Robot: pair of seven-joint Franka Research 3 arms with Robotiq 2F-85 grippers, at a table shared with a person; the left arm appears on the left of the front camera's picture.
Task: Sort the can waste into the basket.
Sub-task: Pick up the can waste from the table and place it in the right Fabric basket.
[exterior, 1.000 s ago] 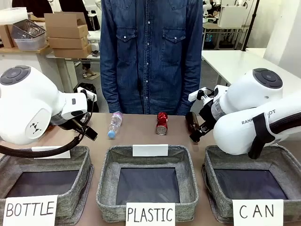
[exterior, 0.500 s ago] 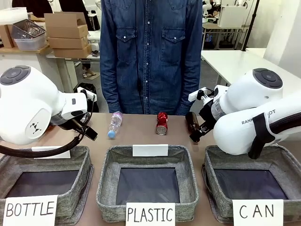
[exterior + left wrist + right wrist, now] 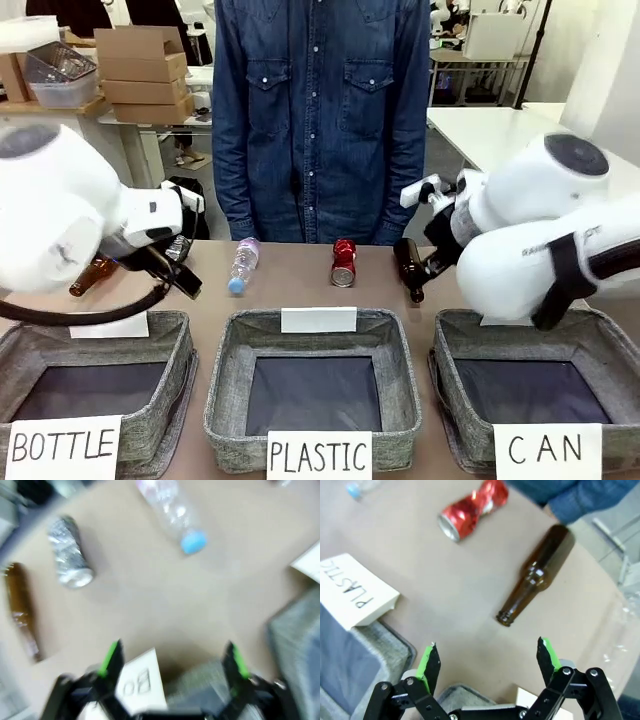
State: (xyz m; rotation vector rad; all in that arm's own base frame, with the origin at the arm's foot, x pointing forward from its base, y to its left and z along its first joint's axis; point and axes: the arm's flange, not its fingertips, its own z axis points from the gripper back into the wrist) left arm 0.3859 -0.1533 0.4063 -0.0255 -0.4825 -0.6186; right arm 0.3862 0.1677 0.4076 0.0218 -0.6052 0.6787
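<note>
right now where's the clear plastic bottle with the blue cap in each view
front view: clear plastic bottle left of centre, beyond the middle basket.
left wrist view: clear plastic bottle top centre, blurred.
right wrist view: clear plastic bottle in the top left corner, cut off.
shared landmark: its blue cap.

BOTTLE sign (image 3: 62, 447) left, PLASTIC sign (image 3: 319, 455) middle, CAN sign (image 3: 547, 449) on right basket (image 3: 450, 400)

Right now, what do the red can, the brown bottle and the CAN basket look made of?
Red can: thin metal, glossy, crumpled with a silver rim. Brown bottle: likely glass, translucent amber with glints. Basket: grey woven fabric, matte, visible weave; dark bottom, material unclear.
</note>
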